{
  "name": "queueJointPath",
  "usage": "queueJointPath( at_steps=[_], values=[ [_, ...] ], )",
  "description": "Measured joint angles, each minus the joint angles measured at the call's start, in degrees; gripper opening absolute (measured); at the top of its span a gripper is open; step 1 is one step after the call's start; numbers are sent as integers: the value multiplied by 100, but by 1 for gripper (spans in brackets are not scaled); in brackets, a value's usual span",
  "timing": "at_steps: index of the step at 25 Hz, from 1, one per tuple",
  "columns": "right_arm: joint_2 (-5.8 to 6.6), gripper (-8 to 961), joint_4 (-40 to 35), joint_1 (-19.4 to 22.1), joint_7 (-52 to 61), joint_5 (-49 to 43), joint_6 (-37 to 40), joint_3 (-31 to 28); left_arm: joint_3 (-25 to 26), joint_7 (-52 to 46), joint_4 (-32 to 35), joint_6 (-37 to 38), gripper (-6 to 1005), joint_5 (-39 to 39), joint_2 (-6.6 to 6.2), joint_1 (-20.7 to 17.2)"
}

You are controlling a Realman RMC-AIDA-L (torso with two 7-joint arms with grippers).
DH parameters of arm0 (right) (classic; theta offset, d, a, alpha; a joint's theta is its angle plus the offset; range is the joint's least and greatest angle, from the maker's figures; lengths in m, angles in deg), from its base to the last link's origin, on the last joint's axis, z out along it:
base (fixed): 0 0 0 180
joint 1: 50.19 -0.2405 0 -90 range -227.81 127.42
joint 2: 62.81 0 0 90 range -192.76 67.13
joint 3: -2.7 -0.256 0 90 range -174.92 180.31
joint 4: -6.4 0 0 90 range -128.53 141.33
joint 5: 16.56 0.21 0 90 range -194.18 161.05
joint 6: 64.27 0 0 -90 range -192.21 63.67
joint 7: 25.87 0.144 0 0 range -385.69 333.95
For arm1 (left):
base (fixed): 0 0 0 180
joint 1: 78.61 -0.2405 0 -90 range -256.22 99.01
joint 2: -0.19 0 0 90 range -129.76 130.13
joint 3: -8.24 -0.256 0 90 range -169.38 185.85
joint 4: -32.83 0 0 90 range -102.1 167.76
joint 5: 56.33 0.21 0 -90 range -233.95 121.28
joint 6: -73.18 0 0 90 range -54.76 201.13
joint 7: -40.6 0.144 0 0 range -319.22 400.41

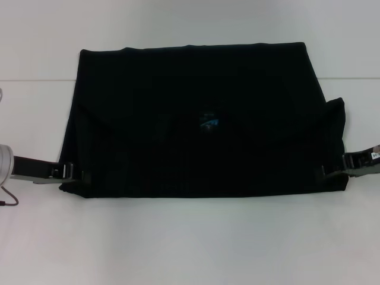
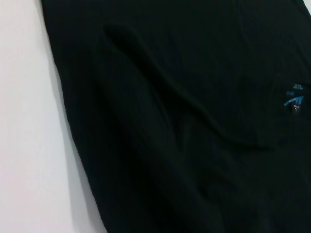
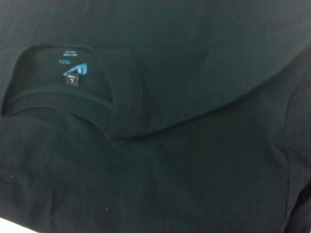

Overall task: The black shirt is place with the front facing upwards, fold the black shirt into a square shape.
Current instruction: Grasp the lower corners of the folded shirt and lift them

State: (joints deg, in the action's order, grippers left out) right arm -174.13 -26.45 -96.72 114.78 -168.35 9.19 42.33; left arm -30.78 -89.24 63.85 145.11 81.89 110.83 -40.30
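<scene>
Shirt [image 1: 202, 119] on table [image 1: 190, 243], already a wide rectangle between left tool [image 1: 70, 173] and right tool [image 1: 335, 169], the left apparently pinching a near corner, the right still closing at the other; squaring fold likely remains.

Black shirt [image 1: 202, 119] lies folded, roughly rectangular (blue neck label showing).

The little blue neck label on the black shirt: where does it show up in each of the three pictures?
Head view: the blue neck label sits near the middle of the black shirt.
Left wrist view: label at the picture's edge.
Right wrist view: label inside the collar opening.
Shared landmark: the collar curve around it.
</scene>
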Motion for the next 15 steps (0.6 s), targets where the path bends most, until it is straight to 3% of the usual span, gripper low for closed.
queueJointPath(
  at_steps=[5, 15],
  values=[
    [-31, 629, 11, 7, -5, -4, -34, 50, 0, 2, 3, 6, 33, 0, 0, 2],
    [-36, 196, -18, 21, -12, 8, 50, 88, 0, 2, 15, 113, 33, 3, -8, 34]
  ],
)
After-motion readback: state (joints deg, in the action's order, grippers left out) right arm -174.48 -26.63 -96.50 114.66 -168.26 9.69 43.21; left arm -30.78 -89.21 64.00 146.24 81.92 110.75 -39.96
